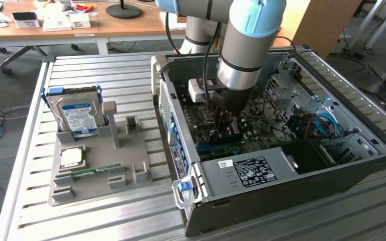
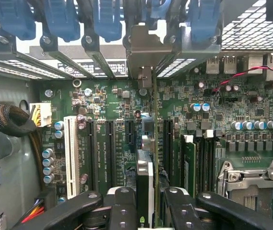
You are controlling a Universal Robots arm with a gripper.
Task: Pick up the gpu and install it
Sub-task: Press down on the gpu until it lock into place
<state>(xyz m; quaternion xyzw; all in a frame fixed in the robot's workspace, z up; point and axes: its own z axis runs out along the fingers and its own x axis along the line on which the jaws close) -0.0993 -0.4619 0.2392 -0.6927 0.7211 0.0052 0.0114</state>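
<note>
On the slatted grey metal bench (image 1: 25,201), toward the exterior view's left, sits a grey moulded plastic parts holder (image 1: 102,168). At its ten o'clock corner a silver hard drive with a blue label (image 1: 78,116) stands propped upright; at about six o'clock from it a square silver processor chip (image 1: 72,157) lies flat in its pocket, and a narrow green memory stick (image 1: 89,172) lies in a slot just below.

To the right of the holder lies the open black-and-silver computer case (image 1: 273,165), on its side, with its green motherboard (image 2: 122,105) facing up. At seven o'clock inside it is the grey power supply box with a white label (image 1: 250,170); blue cables (image 1: 323,125) curl at three o'clock.

The grey and light-blue robot arm (image 1: 247,45) reaches straight down into the middle of the case. Its black pincer (image 2: 145,199) is pinching the thin dark graphics card with the silver metal end bracket (image 2: 145,177) edge-on, one finger pressed to each face. In the wrist view the card stands upright over the row of black expansion slots (image 2: 108,148), well to the right of the long white slot (image 2: 70,155), and its bracket (image 2: 143,52) reaches up to the case's rear openings among the blue retaining clips (image 2: 59,19). Whether its edge is fully seated in a slot, I cannot tell. At the wrist view's right, the empty silver processor socket (image 2: 249,179) sits well apart from the card.
</note>
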